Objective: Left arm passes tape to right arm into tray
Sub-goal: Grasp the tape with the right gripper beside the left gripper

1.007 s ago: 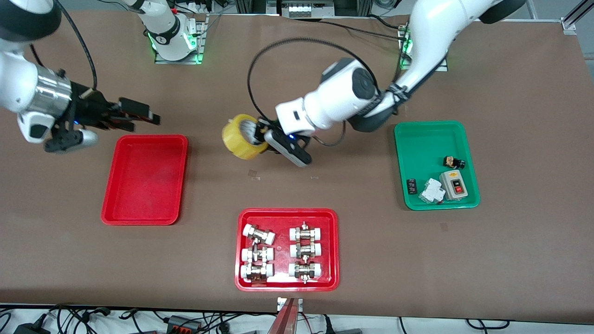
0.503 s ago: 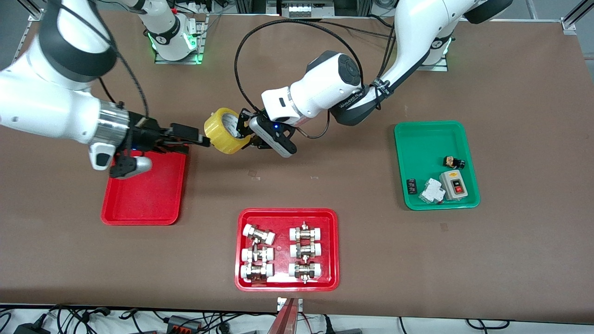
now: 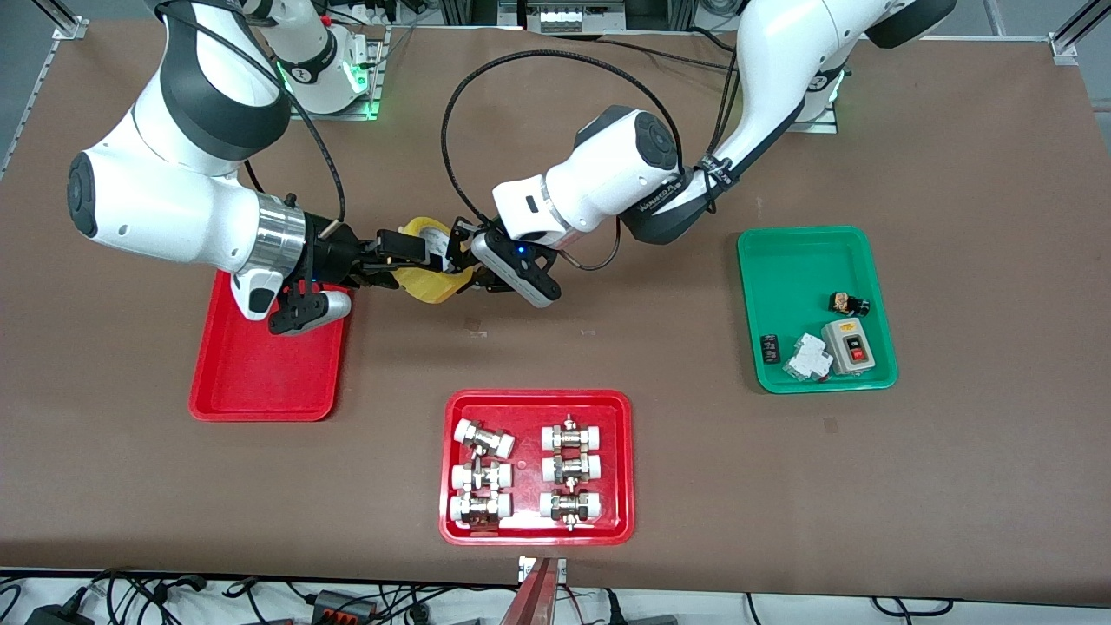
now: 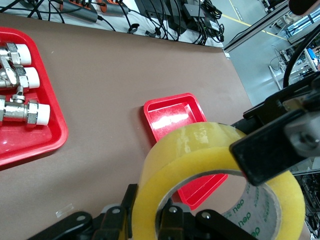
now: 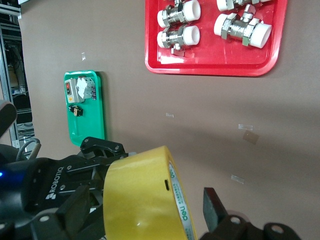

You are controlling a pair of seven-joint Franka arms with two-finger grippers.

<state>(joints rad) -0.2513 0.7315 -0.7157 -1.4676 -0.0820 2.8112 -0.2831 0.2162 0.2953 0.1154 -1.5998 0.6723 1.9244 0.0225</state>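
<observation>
Front view: left end effector (image 3: 464,260) pinches the tape (image 3: 425,276) above the worktop (image 3: 608,347); right end effector (image 3: 415,252), fingers spread, straddles it.

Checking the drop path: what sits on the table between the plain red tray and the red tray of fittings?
Nothing: the front view shows bare brown table between the plain red tray and the tray of fittings. The tape hangs between both grippers, above the table.

The scene is evenly and brightly lit from above. Soft shadows are cast under the arms, and glare is seen on the tray (image 4: 172,117).
</observation>
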